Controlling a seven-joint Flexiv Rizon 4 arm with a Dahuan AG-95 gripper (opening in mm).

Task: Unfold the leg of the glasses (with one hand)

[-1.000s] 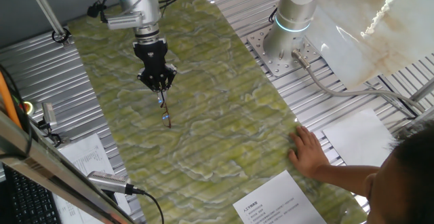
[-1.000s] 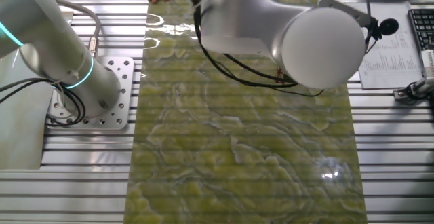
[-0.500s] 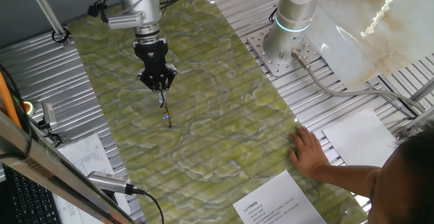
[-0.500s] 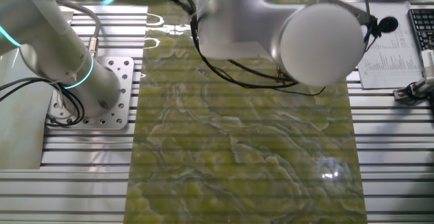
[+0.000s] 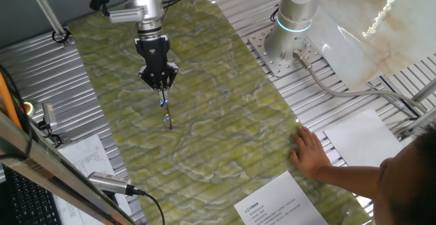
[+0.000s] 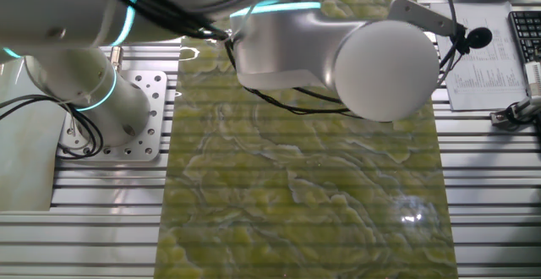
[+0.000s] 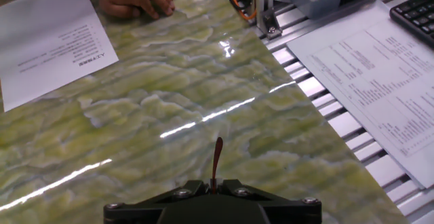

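Note:
My black two-finger gripper [image 5: 161,86] hangs over the green marbled table top [image 5: 225,116], pointing down. It is shut on the thin dark leg [image 5: 165,108] of the glasses, which hang below the fingertips down towards the table. In the hand view the gripper [image 7: 213,182] pinches the red-brown leg [image 7: 216,157], which sticks straight out ahead of the shut jaws. The frame and a lens can just be made out in the fixed view but do not show in the hand view. In the other fixed view the silver arm [image 6: 338,51] hides the gripper and the glasses.
A person's bare hand [image 5: 310,153] rests on the table's near right edge, beside a printed sheet [image 5: 279,204]. A second arm's base [image 5: 293,20] stands at the back right. A camera is mounted at the left. A keyboard [image 7: 417,10] and papers [image 7: 380,81] lie off the table.
The gripper has shifted slightly up and away with the leg still pinched. In the other fixed view the arm has swung left. The person's hand has stayed put.

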